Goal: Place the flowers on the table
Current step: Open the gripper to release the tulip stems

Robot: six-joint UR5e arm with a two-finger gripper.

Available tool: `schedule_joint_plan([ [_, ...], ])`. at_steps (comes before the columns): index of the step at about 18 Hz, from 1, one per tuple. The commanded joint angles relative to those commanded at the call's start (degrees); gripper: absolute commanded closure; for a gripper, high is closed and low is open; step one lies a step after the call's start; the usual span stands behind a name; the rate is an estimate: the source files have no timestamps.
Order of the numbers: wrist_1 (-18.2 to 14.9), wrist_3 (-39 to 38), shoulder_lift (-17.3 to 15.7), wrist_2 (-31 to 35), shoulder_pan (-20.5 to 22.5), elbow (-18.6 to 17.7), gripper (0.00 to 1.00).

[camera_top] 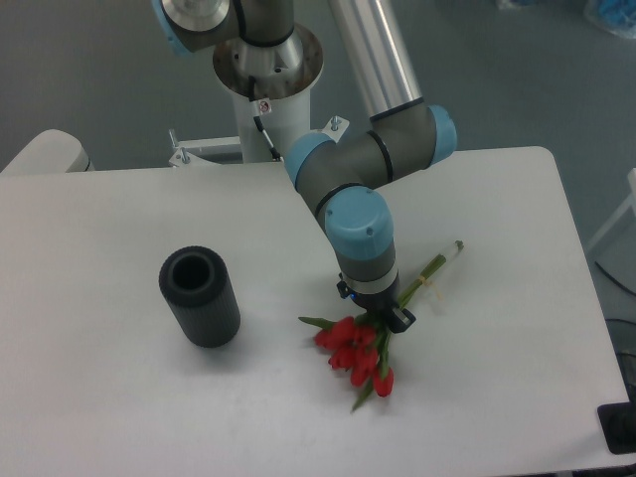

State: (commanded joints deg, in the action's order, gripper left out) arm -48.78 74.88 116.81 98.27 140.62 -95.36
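Tool (pixel 379 318) clamped around the flowers (pixel 356 354); red heads low over the table (pixel 119 397)

A bunch of red tulips with long green stems (pixel 360 353) lies on the smooth white tabletop (pixel 119 407), under the black two-finger gripper (pixel 383 316); a dark ribbed cylinder vase (pixel 200 297) stands apart.
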Motion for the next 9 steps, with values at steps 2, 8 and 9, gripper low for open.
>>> schedule_joint_plan([
  [2, -0.35, 0.0, -1.32, -0.18, 0.26, 0.09, 0.04],
  [8, -7.27, 5.18, -3.08, -0.53, 3.07, 6.4, 0.05],
  [9, -10.17, 5.36, -3.08, -0.62, 3.25, 8.51, 0.05],
])
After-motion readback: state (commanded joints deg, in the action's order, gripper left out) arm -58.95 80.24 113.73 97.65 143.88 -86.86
